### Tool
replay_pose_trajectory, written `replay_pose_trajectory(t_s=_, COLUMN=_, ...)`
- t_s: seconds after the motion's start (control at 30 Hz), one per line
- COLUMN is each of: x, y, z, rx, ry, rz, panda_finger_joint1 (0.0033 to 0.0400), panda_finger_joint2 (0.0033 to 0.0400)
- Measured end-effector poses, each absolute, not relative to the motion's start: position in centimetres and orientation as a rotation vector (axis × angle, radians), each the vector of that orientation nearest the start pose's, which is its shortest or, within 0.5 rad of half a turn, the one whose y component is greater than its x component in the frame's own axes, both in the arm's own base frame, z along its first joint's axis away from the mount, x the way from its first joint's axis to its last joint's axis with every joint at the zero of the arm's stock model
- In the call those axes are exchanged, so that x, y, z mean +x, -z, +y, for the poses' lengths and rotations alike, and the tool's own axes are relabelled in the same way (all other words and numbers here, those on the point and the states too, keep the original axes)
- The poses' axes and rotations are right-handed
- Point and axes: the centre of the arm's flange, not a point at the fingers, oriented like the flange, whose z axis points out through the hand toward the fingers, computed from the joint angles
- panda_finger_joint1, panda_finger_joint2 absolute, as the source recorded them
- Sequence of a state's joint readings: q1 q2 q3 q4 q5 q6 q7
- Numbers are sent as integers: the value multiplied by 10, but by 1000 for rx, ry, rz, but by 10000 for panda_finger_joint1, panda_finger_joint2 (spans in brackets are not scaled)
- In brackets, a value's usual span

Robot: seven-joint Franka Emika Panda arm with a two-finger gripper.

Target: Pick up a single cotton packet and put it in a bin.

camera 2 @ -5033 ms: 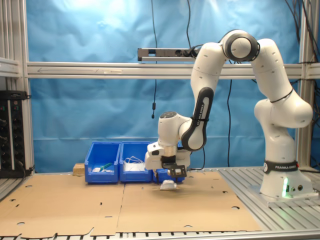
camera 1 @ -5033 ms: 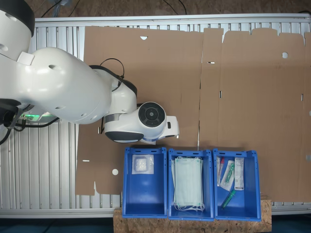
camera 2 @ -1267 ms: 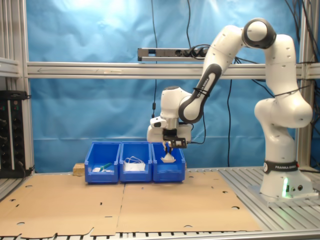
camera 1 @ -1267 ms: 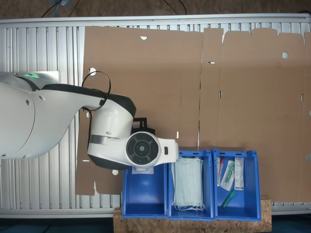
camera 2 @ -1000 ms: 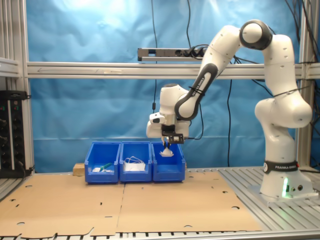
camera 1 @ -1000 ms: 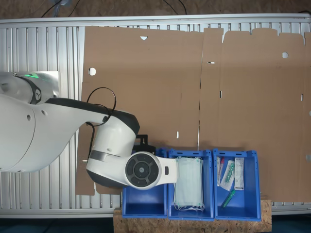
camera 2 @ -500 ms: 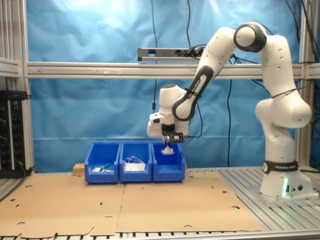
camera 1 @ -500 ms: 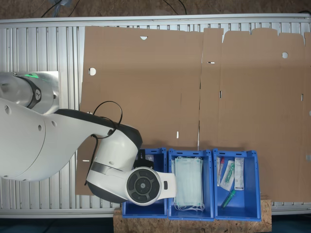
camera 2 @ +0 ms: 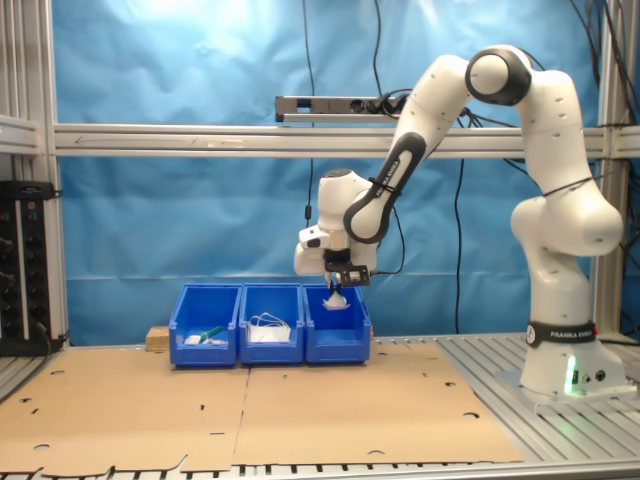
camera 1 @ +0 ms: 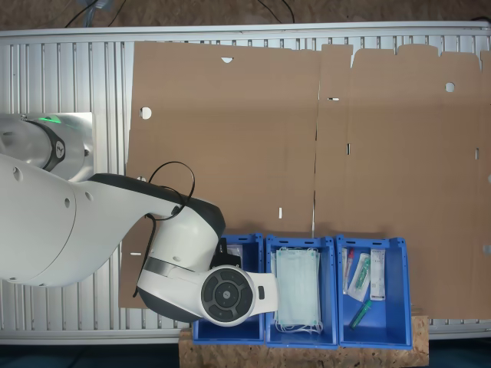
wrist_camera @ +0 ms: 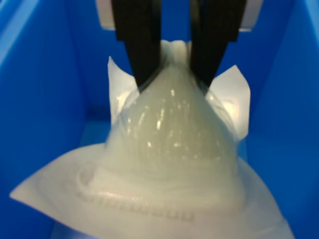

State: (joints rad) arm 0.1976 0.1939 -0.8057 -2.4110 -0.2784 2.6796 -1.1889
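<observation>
A: Gripper (wrist_camera: 172, 74) pinches the packet (wrist_camera: 174, 164) by its top, centre of the wrist view, blue walls either side.

B: It hangs over the bin (camera 2: 337, 340), mid-frame in the second exterior view. Lower, then release.

A ribbed aluminium table (camera 1: 92, 69) is covered by flattened brown cardboard sheets (camera 1: 307, 153), punched with small holes and slots. A blue backdrop (camera 2: 180, 70) is hung behind silver framing rails (camera 2: 200, 140) in the second exterior view, with black cables (camera 2: 308, 120) trailed down it. A chipboard plank (camera 1: 307, 354) is seen at the table's edge.
</observation>
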Motion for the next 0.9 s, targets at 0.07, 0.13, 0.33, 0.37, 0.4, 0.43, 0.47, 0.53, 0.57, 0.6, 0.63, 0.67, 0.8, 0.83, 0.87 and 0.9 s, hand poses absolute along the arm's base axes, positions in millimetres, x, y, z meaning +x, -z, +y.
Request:
replay_pose_trajectory(t_s=0.07, x=420, y=-268, z=-287, rx=-3096, ry=-249, rz=-1396, panda_finger_joint1=38, panda_finger_joint2=38)
replay_pose_trajectory(t_s=0.13, x=420, y=-268, z=-287, rx=-3093, ry=-250, rz=-1401, panda_finger_joint1=38, panda_finger_joint2=38)
replay_pose_trajectory(t_s=0.33, x=420, y=-267, z=-287, rx=-3082, ry=-255, rz=-1422, panda_finger_joint1=38, panda_finger_joint2=38)
replay_pose_trajectory(t_s=0.37, x=420, y=-267, z=-287, rx=-3080, ry=-256, rz=-1425, panda_finger_joint1=38, panda_finger_joint2=38)
replay_pose_trajectory(t_s=0.4, x=420, y=-267, z=-287, rx=-3079, ry=-256, rz=-1427, panda_finger_joint1=38, panda_finger_joint2=38)
replay_pose_trajectory(t_s=0.43, x=420, y=-267, z=-287, rx=-3078, ry=-256, rz=-1429, panda_finger_joint1=38, panda_finger_joint2=38)
replay_pose_trajectory(t_s=0.47, x=420, y=-267, z=-287, rx=-3077, ry=-257, rz=-1430, panda_finger_joint1=38, panda_finger_joint2=38)
replay_pose_trajectory(t_s=0.53, x=420, y=-267, z=-287, rx=-3075, ry=-258, rz=-1435, panda_finger_joint1=38, panda_finger_joint2=38)
replay_pose_trajectory(t_s=0.57, x=420, y=-267, z=-287, rx=-3073, ry=-258, rz=-1438, panda_finger_joint1=38, panda_finger_joint2=38)
replay_pose_trajectory(t_s=0.6, x=420, y=-267, z=-287, rx=-3071, ry=-259, rz=-1441, panda_finger_joint1=38, panda_finger_joint2=38)
replay_pose_trajectory(t_s=0.63, x=420, y=-267, z=-287, rx=-3069, ry=-260, rz=-1445, panda_finger_joint1=38, panda_finger_joint2=38)
replay_pose_trajectory(t_s=0.67, x=420, y=-267, z=-287, rx=-3068, ry=-260, rz=-1448, panda_finger_joint1=38, panda_finger_joint2=38)
replay_pose_trajectory(t_s=0.8, x=420, y=-267, z=-287, rx=-3064, ry=-261, rz=-1455, panda_finger_joint1=38, panda_finger_joint2=38)
replay_pose_trajectory(t_s=0.83, x=420, y=-267, z=-287, rx=-3064, ry=-261, rz=-1456, panda_finger_joint1=38, panda_finger_joint2=38)
replay_pose_trajectory(t_s=0.87, x=420, y=-267, z=-287, rx=-3063, ry=-261, rz=-1457, panda_finger_joint1=38, panda_finger_joint2=38)
replay_pose_trajectory(t_s=0.9, x=420, y=-267, z=-287, rx=-3063, ry=-261, rz=-1458, panda_finger_joint1=38, panda_finger_joint2=38)
